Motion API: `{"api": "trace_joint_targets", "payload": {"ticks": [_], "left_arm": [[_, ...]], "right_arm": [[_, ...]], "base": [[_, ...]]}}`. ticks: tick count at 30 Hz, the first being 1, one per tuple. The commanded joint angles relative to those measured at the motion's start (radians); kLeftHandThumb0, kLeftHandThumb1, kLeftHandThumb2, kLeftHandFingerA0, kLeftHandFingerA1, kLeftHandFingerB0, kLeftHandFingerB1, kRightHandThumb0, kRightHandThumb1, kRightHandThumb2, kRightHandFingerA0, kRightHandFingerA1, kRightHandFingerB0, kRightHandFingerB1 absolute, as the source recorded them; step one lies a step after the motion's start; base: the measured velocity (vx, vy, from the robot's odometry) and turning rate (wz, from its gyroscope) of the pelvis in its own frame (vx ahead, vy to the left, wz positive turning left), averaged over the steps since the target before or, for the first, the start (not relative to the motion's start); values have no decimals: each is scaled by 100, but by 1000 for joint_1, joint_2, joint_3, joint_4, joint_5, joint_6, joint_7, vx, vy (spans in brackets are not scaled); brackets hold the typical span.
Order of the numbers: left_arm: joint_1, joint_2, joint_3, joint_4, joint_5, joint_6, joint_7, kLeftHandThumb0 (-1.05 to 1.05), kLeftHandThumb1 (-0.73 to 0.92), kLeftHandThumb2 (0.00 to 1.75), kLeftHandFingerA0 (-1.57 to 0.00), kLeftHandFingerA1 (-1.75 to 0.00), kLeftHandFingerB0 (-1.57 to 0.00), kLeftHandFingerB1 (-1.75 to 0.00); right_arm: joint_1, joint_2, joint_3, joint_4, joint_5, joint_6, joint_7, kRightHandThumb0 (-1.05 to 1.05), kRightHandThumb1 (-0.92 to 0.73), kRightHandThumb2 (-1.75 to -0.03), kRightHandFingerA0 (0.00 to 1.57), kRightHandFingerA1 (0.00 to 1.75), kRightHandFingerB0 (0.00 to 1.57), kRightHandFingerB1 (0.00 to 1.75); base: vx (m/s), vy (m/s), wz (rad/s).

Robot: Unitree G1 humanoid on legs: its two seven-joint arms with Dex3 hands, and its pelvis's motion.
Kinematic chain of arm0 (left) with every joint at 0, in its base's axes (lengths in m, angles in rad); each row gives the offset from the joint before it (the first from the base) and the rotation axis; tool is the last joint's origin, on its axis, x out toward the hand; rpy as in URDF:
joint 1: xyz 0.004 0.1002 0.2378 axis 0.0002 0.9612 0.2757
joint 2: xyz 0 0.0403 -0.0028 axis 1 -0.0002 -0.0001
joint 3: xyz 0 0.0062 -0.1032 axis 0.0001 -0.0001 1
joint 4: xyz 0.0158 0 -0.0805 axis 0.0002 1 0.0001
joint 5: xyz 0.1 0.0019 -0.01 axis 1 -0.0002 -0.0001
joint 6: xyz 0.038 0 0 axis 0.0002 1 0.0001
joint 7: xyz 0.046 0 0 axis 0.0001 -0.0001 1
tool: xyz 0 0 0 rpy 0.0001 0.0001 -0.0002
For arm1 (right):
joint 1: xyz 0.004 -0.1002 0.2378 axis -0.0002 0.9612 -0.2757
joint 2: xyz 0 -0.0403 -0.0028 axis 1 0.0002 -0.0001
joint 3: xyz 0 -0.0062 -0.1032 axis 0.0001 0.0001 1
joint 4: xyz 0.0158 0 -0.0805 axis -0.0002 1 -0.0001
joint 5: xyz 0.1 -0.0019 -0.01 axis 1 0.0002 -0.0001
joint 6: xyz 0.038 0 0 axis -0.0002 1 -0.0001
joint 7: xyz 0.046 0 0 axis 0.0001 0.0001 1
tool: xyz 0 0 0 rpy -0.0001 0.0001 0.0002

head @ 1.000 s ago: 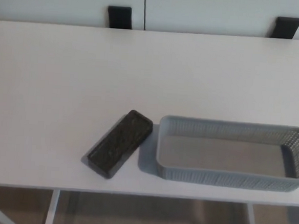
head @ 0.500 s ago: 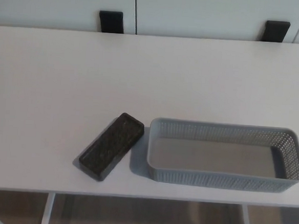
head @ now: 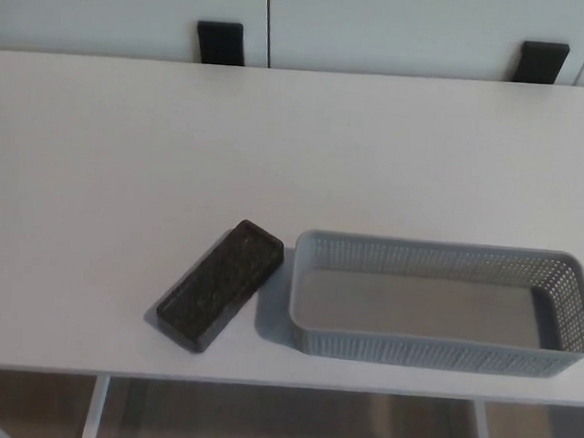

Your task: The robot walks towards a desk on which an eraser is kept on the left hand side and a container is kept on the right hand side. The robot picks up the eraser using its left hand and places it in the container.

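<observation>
Nothing on the desk itself had shifted since the earlier frame; only the whole view had slid a touch, so the camera had moved while eraser and basket kept their places relative to each other.

Biggest first: the broad white rectangular desk (head: 177,141) filled nearly the whole head view, its far edge running along the top and its near edge across the bottom. Next came the long grey perforated plastic container (head: 429,351), sitting by the desk's near edge towards the right side, long side parallel to that edge, with nothing inside it. Then the dark, flat, oblong eraser with a speckled black top (head: 220,285), lying flat on the desk just left of the container's left end, angled so its upper end pointed towards the container's far left corner, close to it but apart. Smallest of all, two black blocks (head: 220,43) showed just beyond the far edge, one left, one right.

Neither robot hand was in the picture, so their fingers could not be judged at all.
</observation>
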Motion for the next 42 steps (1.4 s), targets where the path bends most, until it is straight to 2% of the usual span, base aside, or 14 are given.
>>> {"api": "trace_joint_targets", "payload": {"ticks": [1,9,10,11,14,17,18,20,23,26,27,29,32,42], "left_arm": [[216,524,-158,-1088,-180,-71,-461,-79,92,76,-22,-35,-21,-30],[269,632,-105,-1349,-340,49,-441,-64,92,84,-22,-43,-25,-34],[104,466,-157,-1268,-285,-195,-336,-48,92,70,-34,-40,-28,-35],[29,327,-217,-1253,-232,-246,-260,-35,85,65,-46,-45,-39,-42],[-1,424,-117,-1379,-400,-48,-292,-46,91,67,-41,-44,-36,-35],[-71,337,-106,-1324,-449,-96,-238,-57,86,66,-43,-43,-31,-37],[-42,361,-47,-1339,-477,-59,-222,-65,82,65,-43,-40,-30,-33],[-3,366,27,-1365,-515,25,-175,-53,59,58,-45,-39,-32,-34],[-51,142,77,-1308,-226,91,-42,-42,62,59,-45,-37,-33,-33],[-86,41,133,-1250,35,202,5,-48,58,68,-15,-33,-15,-33],[-95,32,136,-1239,71,232,2,-27,52,99,0,-50,0,-48],[-113,31,139,-1206,128,308,-29,-39,58,58,0,-20,-6,-24],[-162,32,135,-1119,231,388,-63,-42,33,69,0,-14,0,-20],[-346,54,80,-735,456,477,-13,-74,43,72,0,0,-9,-4]], "right_arm": [[-36,-7,-14,9,20,16,4,-18,-47,-54,69,69,40,47],[-25,-14,6,-19,-1,24,-11,-19,-47,-54,65,66,41,46],[-5,-15,9,-48,-2,21,-6,-20,-45,-53,58,66,41,48],[-1,-14,8,-57,-1,24,-7,-21,-47,-52,65,68,42,48],[16,-12,17,-85,-9,33,-12,-20,-46,-53,68,72,42,49],[19,-18,30,-95,-24,36,-17,-23,-46,-53,66,68,43,49],[19,-20,32,-95,-25,30,-12,-31,-37,-67,64,72,40,56],[16,-17,29,-96,-18,39,-11,-24,-47,-53,68,69,42,50],[12,-13,25,-92,-13,37,-13,-28,-40,-66,63,72,38,55],[13,-10,27,-98,-18,47,-29,-22,-46,-53,73,73,43,50],[14,-10,29,-98,-20,41,-29,-21,-46,-53,73,73,43,51],[23,-9,27,-109,-14,44,-22,-22,-48,-54,71,75,42,51],[27,-6,26,-110,-11,46,-18,-22,-47,-54,67,75,43,52],[27,-11,23,-105,-10,49,-14,-20,-49,-53,67,71,43,50]], "base": [[-80,-44,1],[-86,-40,2],[-93,-40,0],[-94,-42,1],[-32,-13,1],[0,0,0],[0,0,0],[0,0,0],[0,0,0],[0,0,0],[0,0,0],[0,0,0],[0,0,0],[0,0,0]]}}
